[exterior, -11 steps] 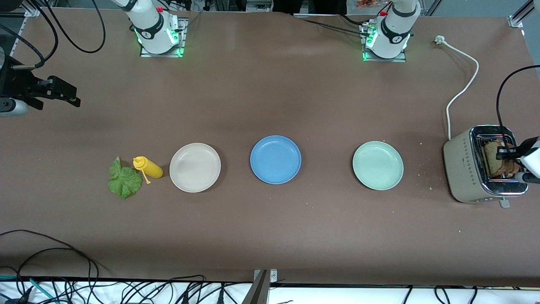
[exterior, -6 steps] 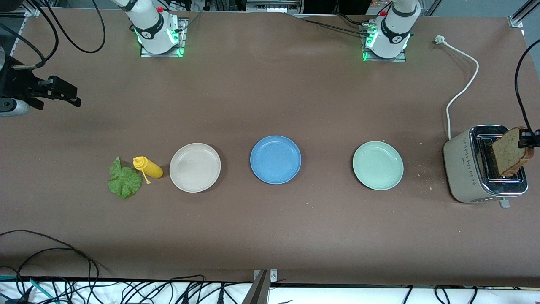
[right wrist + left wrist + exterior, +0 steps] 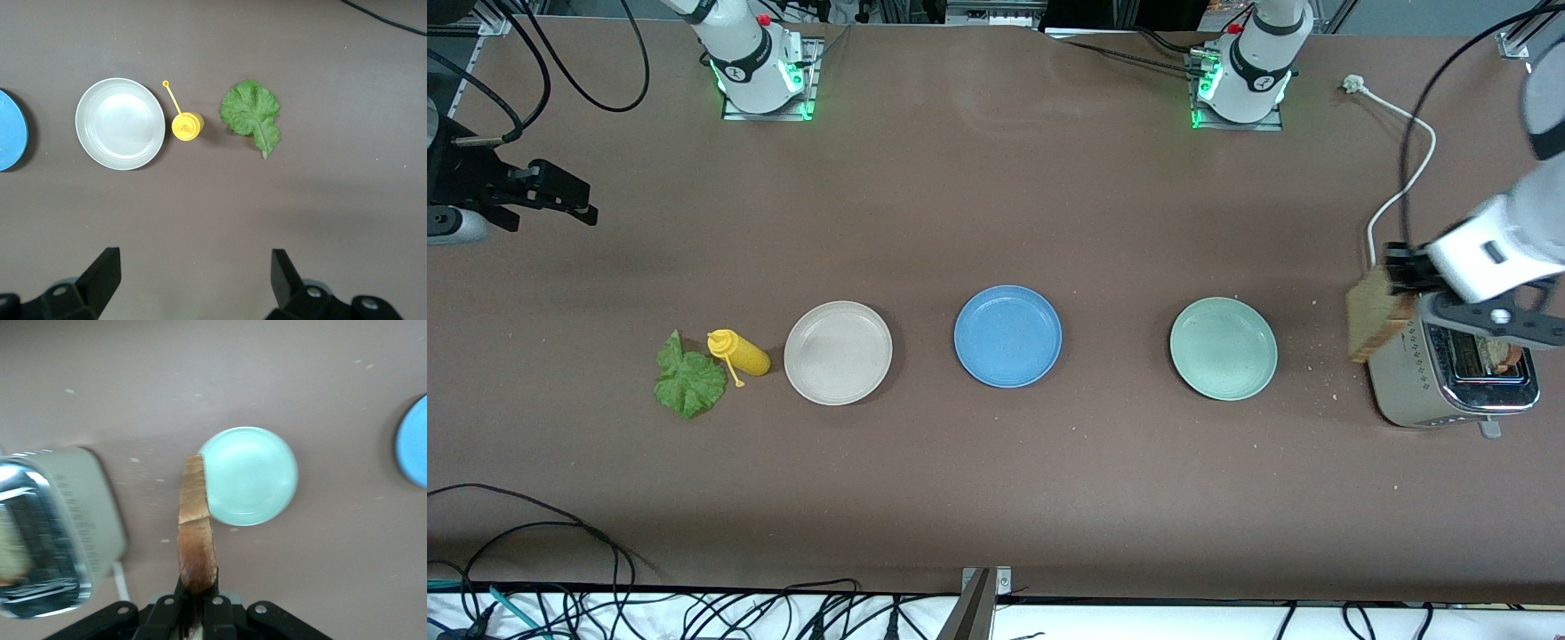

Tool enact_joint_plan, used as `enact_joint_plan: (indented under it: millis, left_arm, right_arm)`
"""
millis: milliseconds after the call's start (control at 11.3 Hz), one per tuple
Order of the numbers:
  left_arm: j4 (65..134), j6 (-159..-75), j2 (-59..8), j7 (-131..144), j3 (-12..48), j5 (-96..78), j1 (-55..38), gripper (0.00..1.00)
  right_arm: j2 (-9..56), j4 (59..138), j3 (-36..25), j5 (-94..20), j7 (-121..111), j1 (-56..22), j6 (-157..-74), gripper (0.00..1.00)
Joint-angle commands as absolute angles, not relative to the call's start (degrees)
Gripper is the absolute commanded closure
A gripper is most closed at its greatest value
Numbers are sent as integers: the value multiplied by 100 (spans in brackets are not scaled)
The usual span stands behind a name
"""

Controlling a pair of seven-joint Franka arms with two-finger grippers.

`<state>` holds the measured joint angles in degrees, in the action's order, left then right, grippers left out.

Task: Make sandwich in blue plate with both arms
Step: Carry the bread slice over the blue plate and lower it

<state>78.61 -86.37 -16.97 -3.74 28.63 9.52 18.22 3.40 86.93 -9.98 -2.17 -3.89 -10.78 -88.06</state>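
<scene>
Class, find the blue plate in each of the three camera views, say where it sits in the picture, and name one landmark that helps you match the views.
Front view: the blue plate lies mid-table, between the beige plate and the pale green plate.
Left wrist view: only a slice of it shows, cut by the picture's edge, past the pale green plate.
Right wrist view: again a slice at the edge, beside the beige plate.
Shared landmark: the blue plate itself is the only thing in all three.
</scene>
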Motion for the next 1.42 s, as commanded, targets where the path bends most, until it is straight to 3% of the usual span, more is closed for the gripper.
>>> enact_joint_plan:
  millis: [0, 443, 797, 1328]
  left_arm:
    - [7735, -8683, -2178, 1208, 3006, 528, 866, 100]
    - [7769, -10446, -2986, 2390, 3006, -1015, -8, 100]
    - [7805, -11942, -4093, 2303, 3015, -2741, -211, 100]
    - [8086, -12208, -4728, 1567, 2980, -4131, -395, 98]
  right_arm:
    - [343, 8596, -1011, -220, -448, -1081, -8719, 0]
    - [343, 8596, -1011, -220, -448, -1081, -8719, 0]
    - [351, 8604, -1028, -211, -448, -1064, -8710, 0]
    - [352, 8604, -1028, -211, -457, -1055, -8701, 0]
